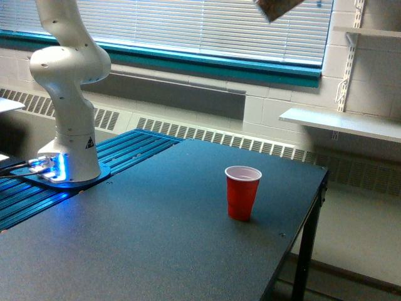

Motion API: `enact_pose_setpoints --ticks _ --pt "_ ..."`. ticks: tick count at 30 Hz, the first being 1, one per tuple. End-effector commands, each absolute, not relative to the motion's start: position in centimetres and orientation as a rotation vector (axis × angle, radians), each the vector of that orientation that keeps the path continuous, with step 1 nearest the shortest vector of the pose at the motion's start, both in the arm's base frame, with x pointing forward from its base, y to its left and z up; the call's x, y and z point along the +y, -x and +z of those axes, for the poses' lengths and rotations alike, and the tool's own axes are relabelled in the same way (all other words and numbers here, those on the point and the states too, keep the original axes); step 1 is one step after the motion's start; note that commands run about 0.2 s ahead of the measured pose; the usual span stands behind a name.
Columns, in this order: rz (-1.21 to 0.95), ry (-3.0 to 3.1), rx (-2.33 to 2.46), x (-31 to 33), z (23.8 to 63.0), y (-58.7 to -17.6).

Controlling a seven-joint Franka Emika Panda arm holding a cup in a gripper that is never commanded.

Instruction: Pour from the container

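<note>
At the very top edge of the exterior view, the lower end of the container (277, 8) pokes into the frame, tilted, with brown bits showing through its clear wall. It hangs high above the table, up and slightly to the right of the red cup. The gripper is above the frame and out of view, and so is most of the arm; only the white base and lower links (67, 94) show at the exterior view's left.
An opaque red cup (242, 192) with a white inside stands upright on the dark table (156, 238), toward its right side. The table's right edge (313, 213) drops to the floor. Window blinds and a wall shelf (341, 122) lie behind.
</note>
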State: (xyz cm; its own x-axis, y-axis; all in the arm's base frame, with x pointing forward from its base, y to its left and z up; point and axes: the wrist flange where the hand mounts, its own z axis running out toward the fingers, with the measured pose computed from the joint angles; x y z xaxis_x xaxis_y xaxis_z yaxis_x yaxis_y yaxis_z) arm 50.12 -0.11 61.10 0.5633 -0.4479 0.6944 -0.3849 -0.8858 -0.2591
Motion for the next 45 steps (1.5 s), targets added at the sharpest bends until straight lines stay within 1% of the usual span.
enact_pose_setpoints --ticks 1,13,21,45 --pt "-1.220 2.765 0.635 0.4 58.7 -48.4" --pt "-1.157 2.858 0.553 0.3 52.8 -45.8" --pt "-1.076 2.897 0.499 0.2 48.9 -44.5" --pt "-0.855 3.024 0.436 1.1 41.4 -42.4"
